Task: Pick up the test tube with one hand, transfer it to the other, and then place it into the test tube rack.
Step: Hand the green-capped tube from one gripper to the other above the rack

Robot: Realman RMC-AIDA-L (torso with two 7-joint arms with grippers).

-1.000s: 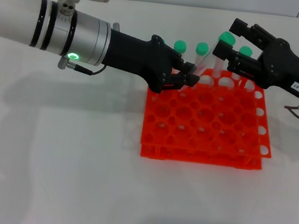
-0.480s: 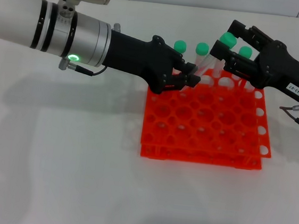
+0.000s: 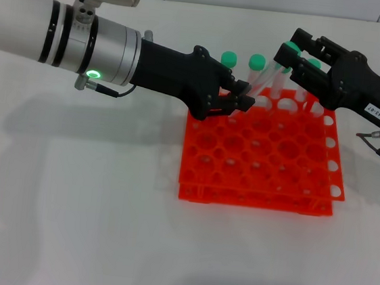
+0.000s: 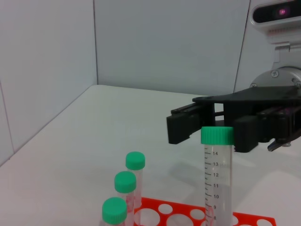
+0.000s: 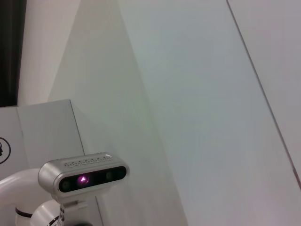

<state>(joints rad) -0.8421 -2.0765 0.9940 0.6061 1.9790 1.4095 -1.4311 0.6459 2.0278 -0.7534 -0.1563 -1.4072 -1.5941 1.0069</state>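
Note:
The test tube point(image 3: 270, 75) is clear with a green cap and leans up and to the right from the back left of the orange-red rack point(image 3: 262, 170). My left gripper point(image 3: 242, 97), on the green-ringed arm, is shut on its lower end. My right gripper point(image 3: 295, 60), with the white label, is open, one finger on each side of the cap. In the left wrist view the tube point(image 4: 217, 174) stands right of the middle, with the right gripper point(image 4: 216, 126) just behind its cap. The right wrist view shows only a wall and a camera head.
Four more green-capped tubes point(image 3: 230, 57) point(image 3: 256, 61) point(image 3: 313, 63) stand in the rack's back row, close to both grippers. Three of them also show in the left wrist view point(image 4: 125, 181). Most rack holes hold nothing. White table surrounds the rack.
My right gripper has moved left and slightly down, so its fingers now reach around the tube's cap. The left gripper and the tube have hardly moved.

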